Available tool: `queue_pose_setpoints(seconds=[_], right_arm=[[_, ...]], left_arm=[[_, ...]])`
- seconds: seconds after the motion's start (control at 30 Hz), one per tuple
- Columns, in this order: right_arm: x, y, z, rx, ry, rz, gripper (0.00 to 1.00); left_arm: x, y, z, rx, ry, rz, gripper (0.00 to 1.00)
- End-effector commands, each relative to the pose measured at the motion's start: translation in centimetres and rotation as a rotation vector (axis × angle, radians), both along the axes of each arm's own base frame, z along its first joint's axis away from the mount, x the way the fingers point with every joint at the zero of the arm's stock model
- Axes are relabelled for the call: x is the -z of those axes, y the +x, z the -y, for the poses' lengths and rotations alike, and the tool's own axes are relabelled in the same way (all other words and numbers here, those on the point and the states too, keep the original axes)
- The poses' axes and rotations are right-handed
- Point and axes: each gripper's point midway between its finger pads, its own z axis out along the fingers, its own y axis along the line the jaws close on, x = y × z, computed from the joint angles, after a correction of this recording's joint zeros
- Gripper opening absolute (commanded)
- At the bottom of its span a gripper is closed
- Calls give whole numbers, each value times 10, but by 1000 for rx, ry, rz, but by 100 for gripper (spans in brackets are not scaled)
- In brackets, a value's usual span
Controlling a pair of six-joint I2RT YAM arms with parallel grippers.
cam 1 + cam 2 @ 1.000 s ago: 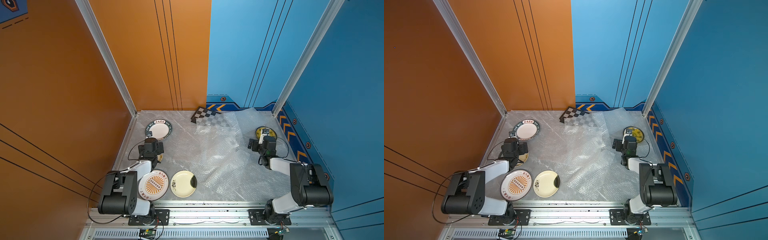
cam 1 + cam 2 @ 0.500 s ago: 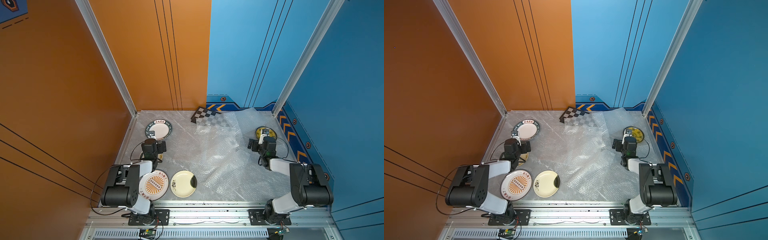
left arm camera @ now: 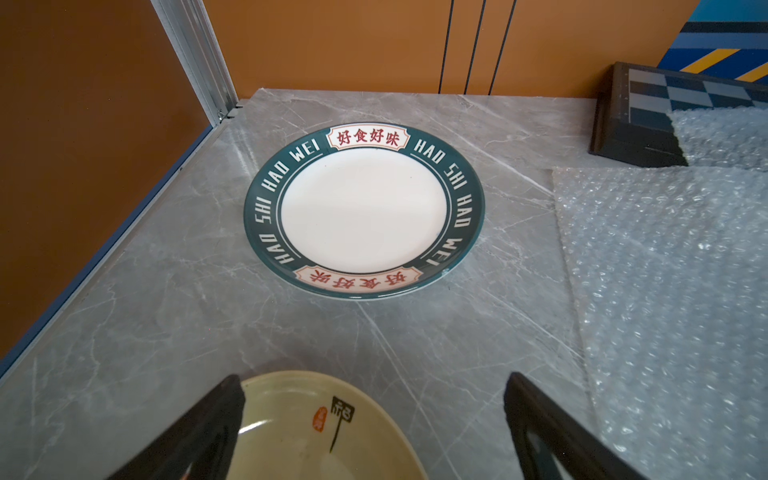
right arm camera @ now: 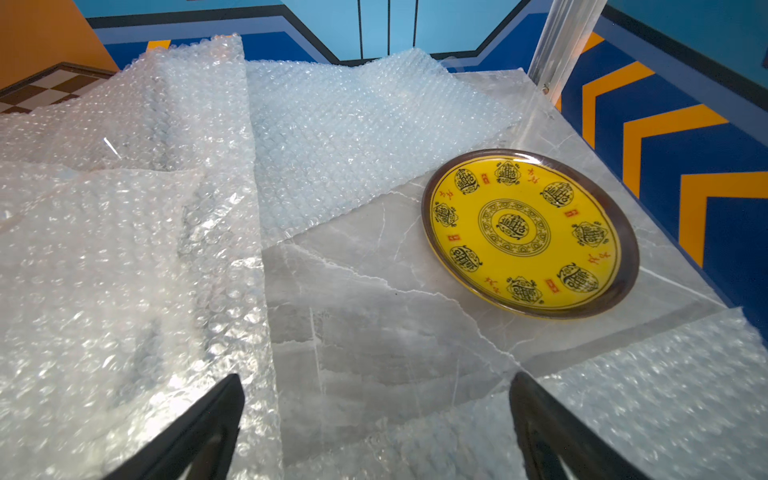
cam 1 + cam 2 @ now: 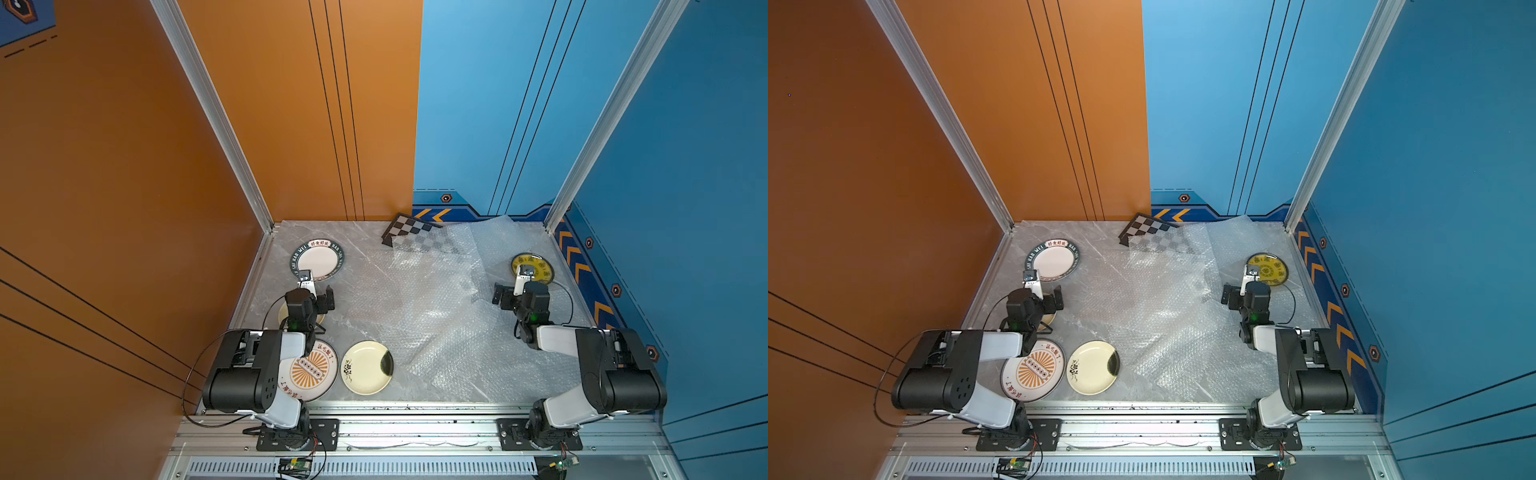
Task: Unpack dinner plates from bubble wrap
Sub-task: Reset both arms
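Bare on the grey table lie several dinner plates. A white one with a green lettered rim (image 5: 317,260) (image 5: 1052,259) (image 3: 363,210) is far left. A yellow dark-patterned one (image 5: 533,268) (image 5: 1268,269) (image 4: 528,232) is far right. An orange sunburst one (image 5: 309,370) and a cream black-blotched one (image 5: 365,367) are near the front. My left gripper (image 5: 309,299) (image 3: 374,380) hangs open over another cream plate (image 3: 316,432). The bubble wrap (image 5: 436,316) (image 4: 124,249) lies spread flat across the middle and right. My right gripper (image 5: 517,295) (image 4: 376,378) stands open above its edge, holding nothing.
A black-and-grey checkerboard (image 5: 409,230) (image 3: 640,120) leans at the back wall, partly under the bubble wrap. Orange walls close in the left and back, blue walls the right. An aluminium rail (image 5: 415,424) with both arm bases runs along the front edge.
The left arm's elbow has shifted slightly while its gripper stays over the cream plate. The right arm has shifted slightly toward the front; the plates and the wrap have not moved.
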Motion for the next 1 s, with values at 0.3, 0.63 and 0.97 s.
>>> queue_pose_setpoints(seconds=[0.3, 0.63, 0.97], right_arm=[[-14, -15, -12, -68, -26, 178, 100], [-15, -14, 11, 77, -33, 176, 100], [-13, -12, 30, 213, -52, 135, 100]], left_arm=[[1, -1, 1, 8, 24, 23, 98], [1, 0, 1, 3, 34, 21, 98], [0, 0, 2, 2, 46, 21, 98]])
